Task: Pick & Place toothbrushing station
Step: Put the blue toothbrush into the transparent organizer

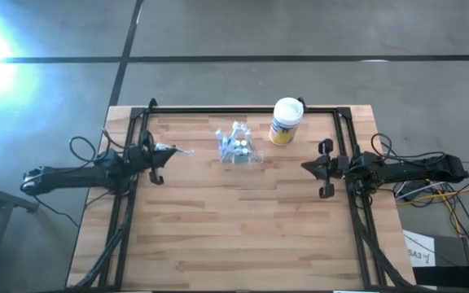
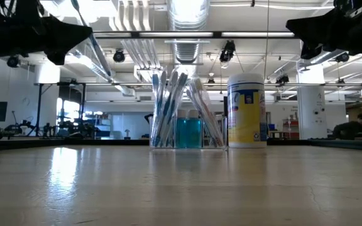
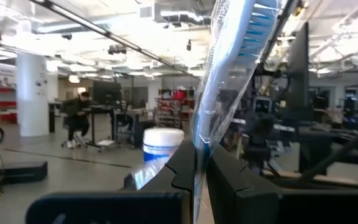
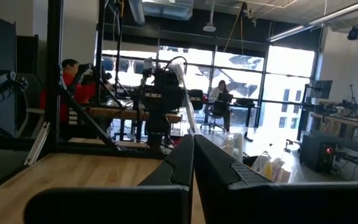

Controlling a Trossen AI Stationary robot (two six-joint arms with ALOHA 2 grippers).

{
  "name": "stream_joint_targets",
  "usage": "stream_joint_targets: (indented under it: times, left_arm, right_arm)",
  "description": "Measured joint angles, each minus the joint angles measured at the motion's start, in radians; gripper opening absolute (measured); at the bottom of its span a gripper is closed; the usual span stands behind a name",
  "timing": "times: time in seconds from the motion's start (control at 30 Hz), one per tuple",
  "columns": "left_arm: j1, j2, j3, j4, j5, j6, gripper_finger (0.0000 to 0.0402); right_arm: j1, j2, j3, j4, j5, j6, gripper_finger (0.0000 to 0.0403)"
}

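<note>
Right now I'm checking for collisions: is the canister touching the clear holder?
No. In the high view the canister stands apart from the holder, with bare table showing between them.

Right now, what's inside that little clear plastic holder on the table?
The small clear plastic holder holds upright wrapped toothbrushes and blue-liquid bottles. Their number is unclear because they overlap.

The clear toothbrushing station [image 1: 238, 146] holds blue and white items, and at its three o'clock stands a yellow-labelled canister [image 1: 284, 122] with white lid.
</note>
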Motion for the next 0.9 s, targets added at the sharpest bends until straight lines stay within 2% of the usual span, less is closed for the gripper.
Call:
stream_joint_targets:
  times: [0.33, 0.63, 0.73, 0.9]
  left_arm:
    - [0.095, 0.339, 0.006, 0.307, 0.074, -0.06, 0.002]
    - [0.123, 0.715, 0.122, 0.437, 0.116, -0.046, 0.002]
    - [0.126, 0.815, 0.166, 0.57, 0.123, -0.042, 0.0022]
    - [0.153, 0.952, 0.237, 0.593, 0.154, -0.042, 0.0021]
  right_arm:
    - [0.0, 0.0, 0.0, 0.009, 0.013, 0.0, 0.0008]
    - [0.0, 0.0, 0.0, 0.019, 0.015, -0.007, 0.0008]
    - [0.0, 0.001, 0.0, 0.019, 0.015, -0.007, 0.0008]
    - [0.0, 0.001, 0.0, 0.019, 0.015, -0.007, 0.0008]
